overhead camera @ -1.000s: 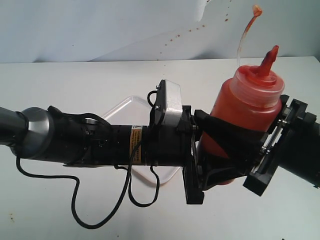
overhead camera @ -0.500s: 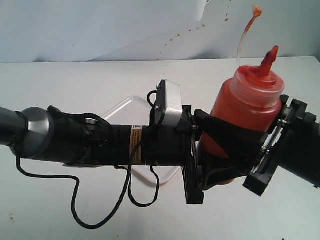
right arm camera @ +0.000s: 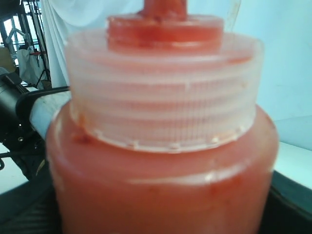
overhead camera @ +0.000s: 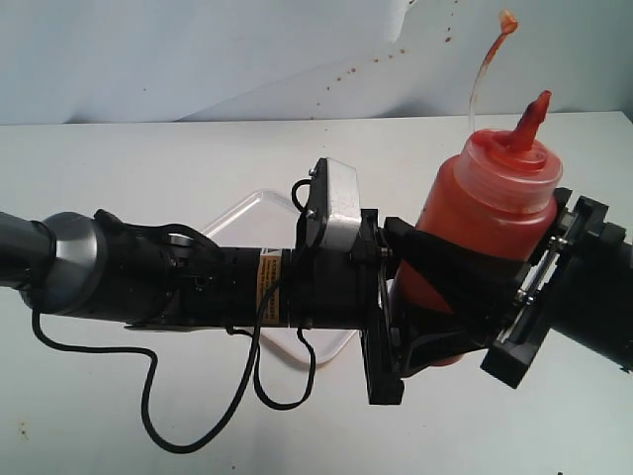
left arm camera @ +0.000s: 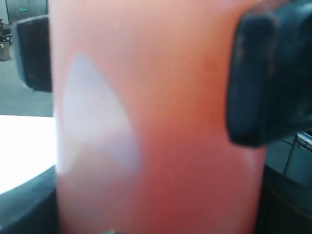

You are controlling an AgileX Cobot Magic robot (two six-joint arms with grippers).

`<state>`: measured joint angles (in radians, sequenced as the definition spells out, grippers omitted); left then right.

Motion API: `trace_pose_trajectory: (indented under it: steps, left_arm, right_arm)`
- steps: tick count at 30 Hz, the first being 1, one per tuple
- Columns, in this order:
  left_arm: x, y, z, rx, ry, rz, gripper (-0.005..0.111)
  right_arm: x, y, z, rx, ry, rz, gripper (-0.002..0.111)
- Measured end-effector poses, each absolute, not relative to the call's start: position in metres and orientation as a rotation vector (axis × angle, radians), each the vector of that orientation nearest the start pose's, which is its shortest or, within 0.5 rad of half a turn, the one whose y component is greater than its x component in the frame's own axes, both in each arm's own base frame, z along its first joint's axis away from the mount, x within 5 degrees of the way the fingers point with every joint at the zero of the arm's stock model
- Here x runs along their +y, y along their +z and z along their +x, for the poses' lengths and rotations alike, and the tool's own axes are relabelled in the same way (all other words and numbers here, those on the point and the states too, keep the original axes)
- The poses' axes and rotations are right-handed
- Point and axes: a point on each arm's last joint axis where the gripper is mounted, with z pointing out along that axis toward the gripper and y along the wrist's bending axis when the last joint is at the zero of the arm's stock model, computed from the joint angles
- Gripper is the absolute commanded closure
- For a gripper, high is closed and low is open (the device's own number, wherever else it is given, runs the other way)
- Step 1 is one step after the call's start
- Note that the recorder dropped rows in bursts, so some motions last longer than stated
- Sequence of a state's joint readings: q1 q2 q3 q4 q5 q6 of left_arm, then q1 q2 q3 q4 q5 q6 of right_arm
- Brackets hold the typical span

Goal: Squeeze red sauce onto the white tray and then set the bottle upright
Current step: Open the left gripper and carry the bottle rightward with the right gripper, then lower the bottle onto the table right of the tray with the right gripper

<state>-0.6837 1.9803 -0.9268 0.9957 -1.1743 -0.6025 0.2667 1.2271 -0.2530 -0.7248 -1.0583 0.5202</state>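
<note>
The bottle (overhead camera: 485,203) is off the table and leans slightly right, its red nozzle (overhead camera: 534,114) pointing up and the tethered cap (overhead camera: 507,20) dangling above. My left gripper (overhead camera: 440,297) reaches across from the left and is shut on the bottle's lower body. From the right, my right gripper (overhead camera: 519,302) is shut on the same bottle. The bottle (left arm camera: 156,122) fills the left wrist view, and its ribbed collar (right arm camera: 163,92) fills the right wrist view. The white tray (overhead camera: 247,213) lies behind my left arm, mostly hidden. No red sauce blob shows on its visible parts.
A black cable (overhead camera: 198,435) loops from the left arm down onto the white table. Small red spatter dots (overhead camera: 376,59) mark the pale backdrop sheet. The tray's near corner (overhead camera: 331,348) peeks out under the left wrist.
</note>
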Motion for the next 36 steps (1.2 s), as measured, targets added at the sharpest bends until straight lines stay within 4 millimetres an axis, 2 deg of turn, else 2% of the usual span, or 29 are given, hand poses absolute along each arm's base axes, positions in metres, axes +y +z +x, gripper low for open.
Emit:
trace_pose_trajectory:
  steps: [1,13,25,28,32,36]
  left_arm:
    - [-0.286,0.17,0.239,1.312,-1.268,1.179,0.003]
    - [-0.286,0.172,0.241,1.31,-1.272,1.149,0.003]
    - [-0.286,0.17,0.247,1.363,-1.221,1.113,0.003]
    - [-0.286,0.169,0.247,1.363,-1.219,1.115,0.003]
    - [-0.286,0.169,0.247,1.366,-1.215,1.108,0.003]
    - [-0.286,0.17,0.248,1.37,-1.213,1.098,0.003]
  right_arm:
    - [0.101,0.224,0.17,1.468,0.765,-0.616,0.108]
    - [0.098,0.22,0.173,1.518,0.717,-0.599,0.108]
    - [0.073,0.21,0.192,1.656,0.351,-0.415,0.108]
    - [0.064,0.207,0.198,1.674,0.255,-0.324,0.108]
    - [0.055,0.195,0.209,1.712,0.17,-0.203,0.108]
    - [0.054,0.179,0.219,1.694,0.135,-0.178,0.108]
